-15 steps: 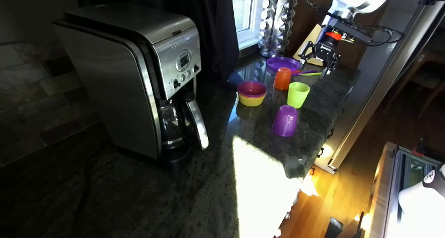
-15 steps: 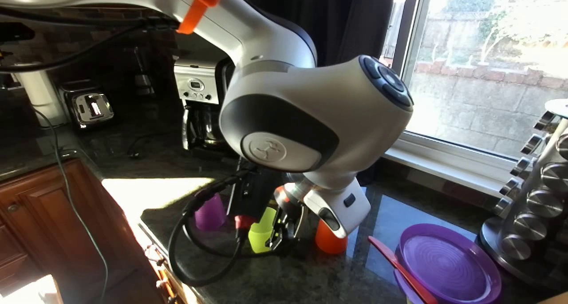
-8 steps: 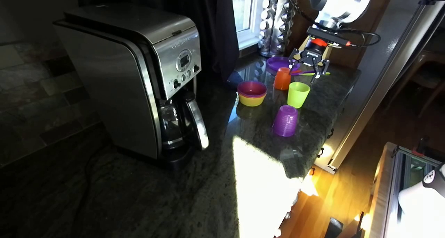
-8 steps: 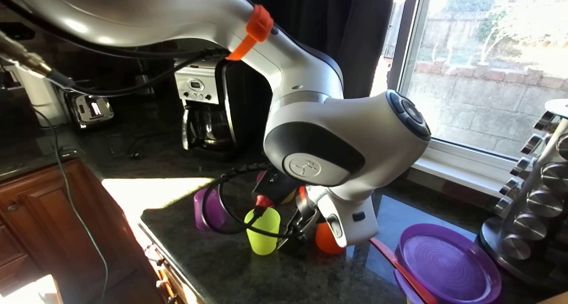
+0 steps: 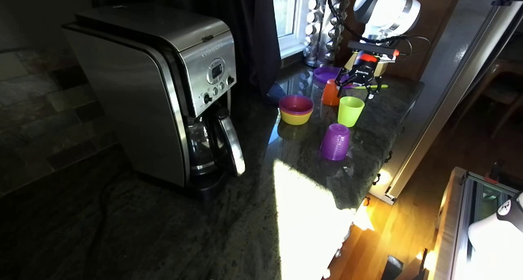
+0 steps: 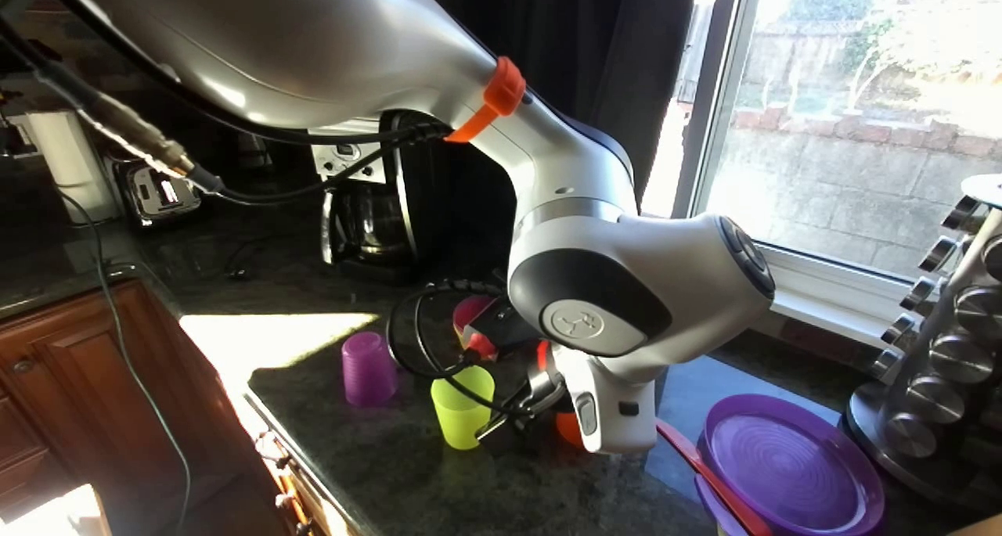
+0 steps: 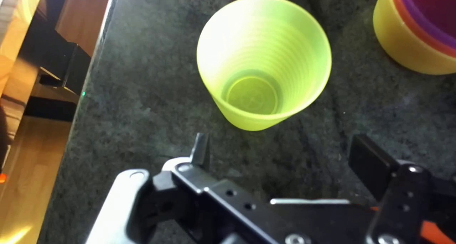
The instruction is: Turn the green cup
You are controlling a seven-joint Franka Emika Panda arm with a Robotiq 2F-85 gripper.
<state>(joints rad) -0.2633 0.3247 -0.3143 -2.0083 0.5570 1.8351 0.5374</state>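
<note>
One lime-green cup (image 7: 263, 64) stands mouth up on the counter (image 7: 149, 105), just ahead of the gripper (image 7: 283, 155), which is spread wide and holding nothing. Over the past second the gripper has drawn closer to the cup, which has stayed put; the turn appears yet to start, with a final reach and grasp likely next.

A coffee maker (image 5: 153, 98) and toaster (image 6: 160, 195) mark a kitchen.

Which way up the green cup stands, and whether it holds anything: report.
Upright and empty: the wrist view looks into the green cup onto its bare bottom, and in both exterior views its wider mouth faces up.
</note>
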